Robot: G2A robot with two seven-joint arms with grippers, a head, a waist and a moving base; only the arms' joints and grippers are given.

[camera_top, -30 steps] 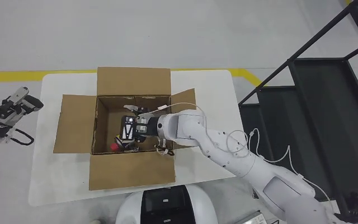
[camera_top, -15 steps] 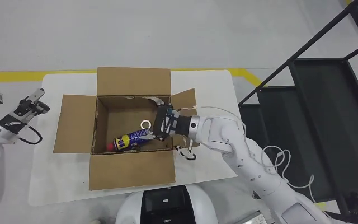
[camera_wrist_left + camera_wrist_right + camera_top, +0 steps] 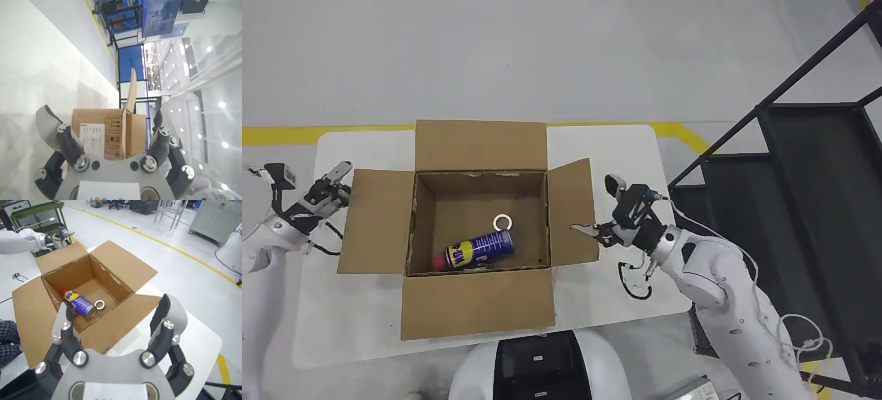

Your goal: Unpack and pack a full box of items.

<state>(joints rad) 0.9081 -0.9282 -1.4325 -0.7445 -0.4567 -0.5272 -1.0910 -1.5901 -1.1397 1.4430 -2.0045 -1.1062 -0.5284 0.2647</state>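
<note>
spray can (image 3: 480,249) lying sideways in box (image 3: 480,146), red cap toward robot's left, left fingers (image 3: 46,120) and right fingers (image 3: 163,310) spread wide

The box (image 3: 480,174) is laid open to the top, all four flaps turned outward. The near side of its floor is taken up by a spray can (image 3: 480,249) lying flat, with a metal ring (image 3: 503,220) just beside it toward the middle. Bare cardboard is seen along the far wall. The right flap (image 3: 572,212) is raised at a slant, and the right gripper (image 3: 589,229) is held at its outer edge, fingers spread. The left flap (image 3: 377,222) is spread between the left gripper (image 3: 342,172) and the opening. White table (image 3: 627,170) is shown beyond the right flap.
</note>
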